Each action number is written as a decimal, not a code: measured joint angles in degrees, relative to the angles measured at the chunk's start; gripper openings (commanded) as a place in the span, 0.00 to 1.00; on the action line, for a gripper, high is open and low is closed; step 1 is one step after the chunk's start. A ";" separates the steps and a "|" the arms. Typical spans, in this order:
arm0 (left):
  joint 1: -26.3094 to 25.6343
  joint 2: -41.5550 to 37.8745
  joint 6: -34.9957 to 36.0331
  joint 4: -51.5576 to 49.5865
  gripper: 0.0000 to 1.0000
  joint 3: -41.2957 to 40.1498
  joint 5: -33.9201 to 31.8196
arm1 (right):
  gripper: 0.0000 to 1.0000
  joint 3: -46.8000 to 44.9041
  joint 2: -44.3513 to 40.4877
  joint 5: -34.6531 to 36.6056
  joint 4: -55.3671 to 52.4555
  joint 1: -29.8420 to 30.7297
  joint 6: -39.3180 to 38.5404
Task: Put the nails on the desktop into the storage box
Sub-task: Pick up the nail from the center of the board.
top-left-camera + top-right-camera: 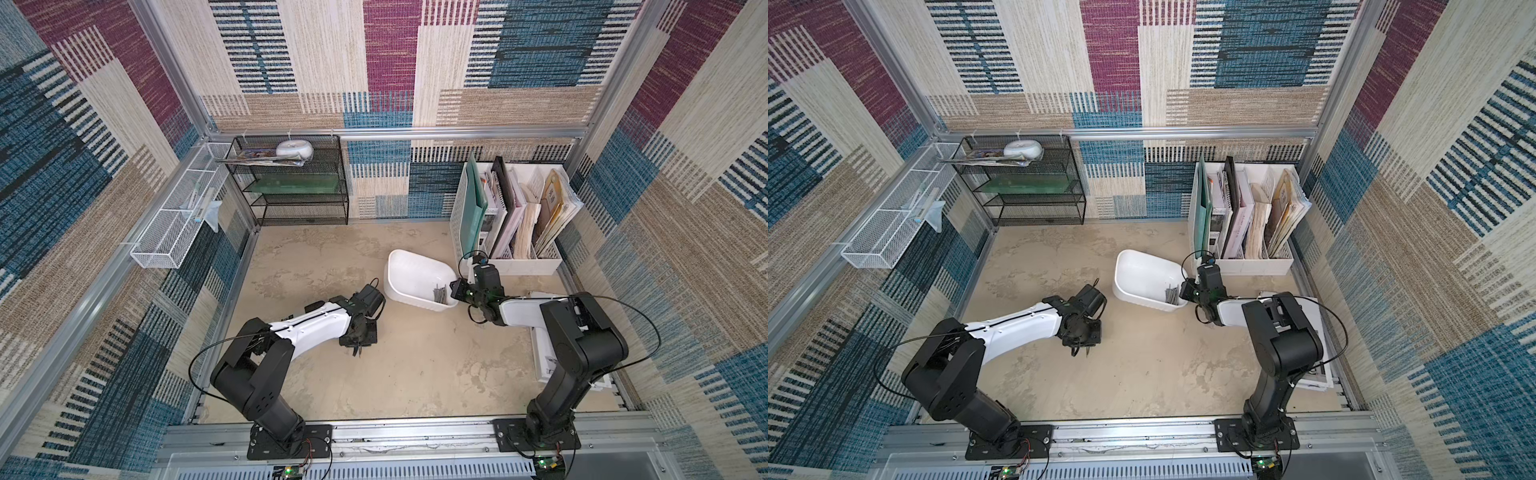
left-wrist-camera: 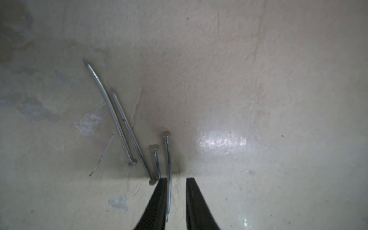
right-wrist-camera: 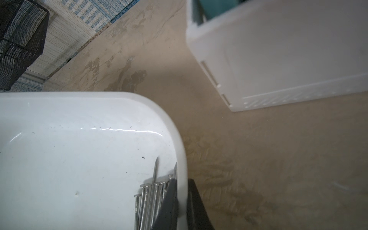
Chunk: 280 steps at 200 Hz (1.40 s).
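Several loose nails (image 2: 127, 127) lie on the beige desktop (image 1: 415, 365) just ahead of my left gripper (image 2: 176, 179). That gripper points down at the table and stands narrowly open. One nail (image 2: 168, 169) runs into the gap, along the inner face of one finger. In both top views the left gripper (image 1: 357, 348) (image 1: 1081, 347) hovers left of the white storage box (image 1: 411, 270) (image 1: 1142, 270). My right gripper (image 3: 182, 181) (image 1: 453, 291) is shut on the box's rim, one finger inside and one outside. A bunch of nails (image 3: 149, 199) (image 1: 439, 294) lies in that corner.
A white slotted file holder (image 1: 511, 216) with folders stands close behind the box at the back right. A black mesh shelf (image 1: 291, 183) stands at the back left. A white wire basket (image 1: 174, 224) hangs on the left wall. White papers (image 1: 544, 353) lie under the right arm.
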 measured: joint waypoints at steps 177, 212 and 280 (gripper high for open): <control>0.50 -1.11 2.08 -0.92 0.05 0.20 1.49 | 0.00 -0.57 -0.31 0.07 0.42 -0.07 0.24; 0.52 -1.51 2.34 -1.38 0.04 0.28 1.73 | 0.00 -0.57 -0.31 0.07 0.42 -0.07 0.28; 0.52 -3.54 3.13 -3.19 0.00 2.43 3.45 | 0.00 -0.57 -0.31 0.07 0.39 -0.07 0.26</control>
